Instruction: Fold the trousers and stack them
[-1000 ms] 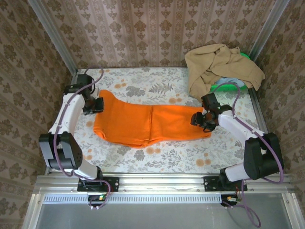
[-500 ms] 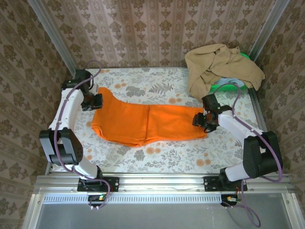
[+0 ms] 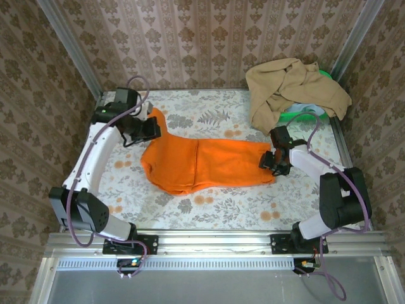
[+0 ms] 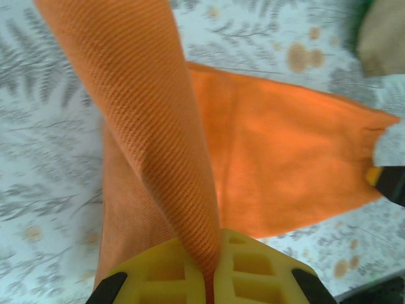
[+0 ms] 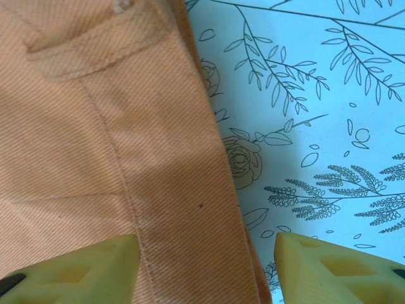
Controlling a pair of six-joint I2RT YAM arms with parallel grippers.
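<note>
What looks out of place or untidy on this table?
The tan garment lies crumpled in a heap at the far right corner, draped over something green. The orange trousers are uneven: their left end is pinched and raised by the fingers of the left gripper, while the rest lies flat.

The overhead camera looks down from behind; both wrist cameras (very close) face the trousers (image 3: 209, 164).

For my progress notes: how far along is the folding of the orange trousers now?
Done: the trousers lie mostly flat, legs apparently laid together. In hand: the left jaws are shut on one end, raised off the table; the right jaws stand open over the other end. Left: finishing the fold and stacking.
</note>
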